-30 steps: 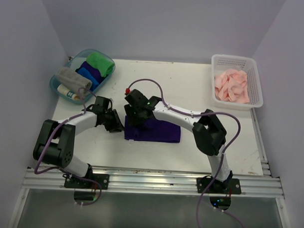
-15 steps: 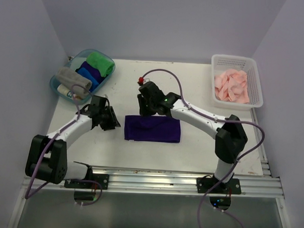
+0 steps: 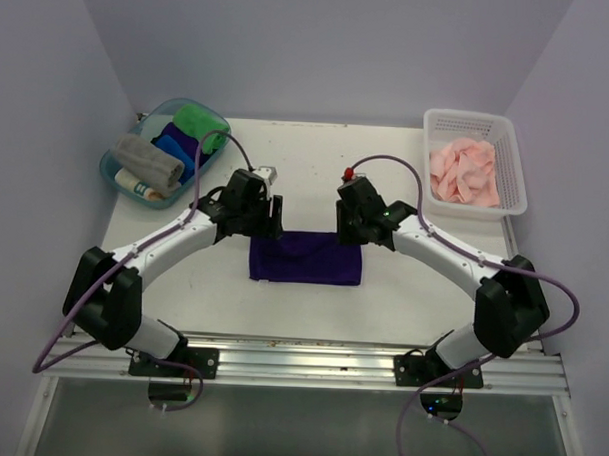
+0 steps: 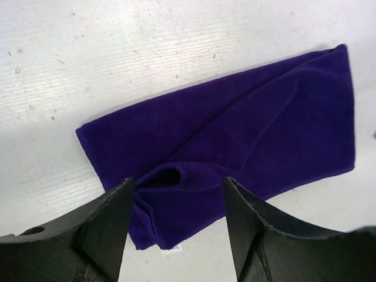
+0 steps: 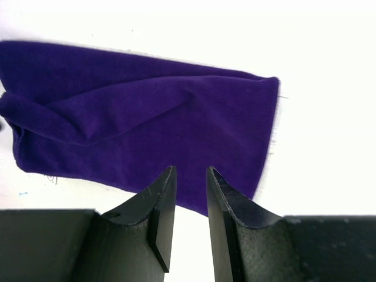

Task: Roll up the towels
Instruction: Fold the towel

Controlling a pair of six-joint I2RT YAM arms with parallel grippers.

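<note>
A dark purple towel (image 3: 305, 258) lies folded flat in the middle of the table, with a loose fold at its left end (image 4: 164, 176). My left gripper (image 3: 272, 219) hovers over the towel's far left corner. In the left wrist view its jaws (image 4: 179, 191) stand wide open over that fold, with nothing between them. My right gripper (image 3: 345, 227) is above the far right corner. Its fingers (image 5: 190, 179) stand a narrow gap apart, holding nothing, over the towel's edge (image 5: 147, 129). A rolled grey towel (image 3: 147, 160) lies in the tub. Pale pink towels (image 3: 465, 172) fill the basket.
A blue tub (image 3: 118, 175) at the back left holds rolled grey, blue, green and purple cloths. A white basket (image 3: 515, 160) stands at the back right. Purple cables arch over both arms. The metal rail runs along the near edge.
The left gripper swung from left of the towel to its far left corner and opened wider. The right gripper moved from the towel's left end to its far right corner.
</note>
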